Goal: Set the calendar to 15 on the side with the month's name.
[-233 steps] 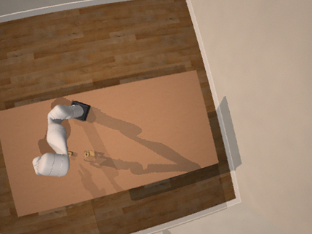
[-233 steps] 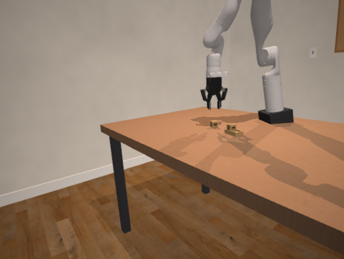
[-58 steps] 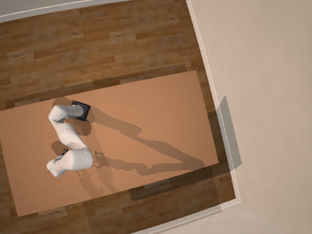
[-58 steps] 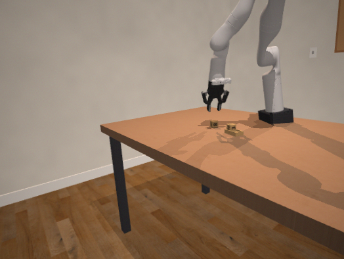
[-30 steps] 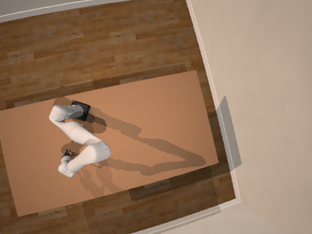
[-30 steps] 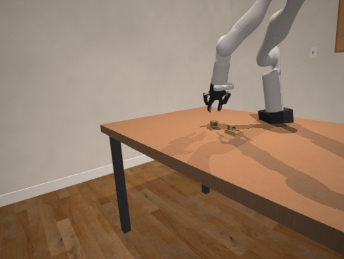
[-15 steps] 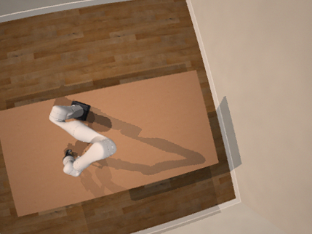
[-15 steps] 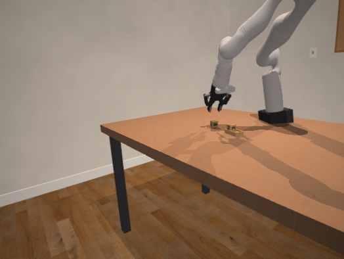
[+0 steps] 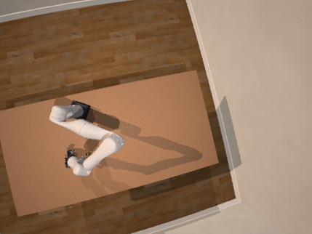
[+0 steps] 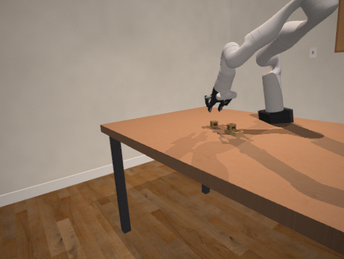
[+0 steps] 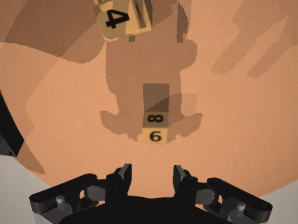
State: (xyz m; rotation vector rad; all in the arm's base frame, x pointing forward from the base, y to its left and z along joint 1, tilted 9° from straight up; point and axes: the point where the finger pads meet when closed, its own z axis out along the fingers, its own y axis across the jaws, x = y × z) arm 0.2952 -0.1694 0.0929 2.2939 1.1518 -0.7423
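A loose wooden cube (image 10: 214,124) (image 11: 155,136) stands flat on the table, outside the tray. The wrist view shows an 8 on one face, turned sideways, and a 6 or 9 on the adjoining face. A second cube (image 10: 231,127) (image 11: 116,19) is at one end of the small wooden tray (image 10: 237,133); a sideways 4 shows on it in the wrist view, where the tray is cut off by the top edge. The month's name is not readable. My gripper (image 10: 215,110) (image 11: 152,173) is partly open and empty, above the table near the loose cube.
The arm's black base (image 9: 83,111) (image 10: 276,116) stands on the table (image 9: 155,112) (image 10: 157,131). The tray lies a short way from the loose cube. The arm partly covers this area in the top view, and its shadows cross the table.
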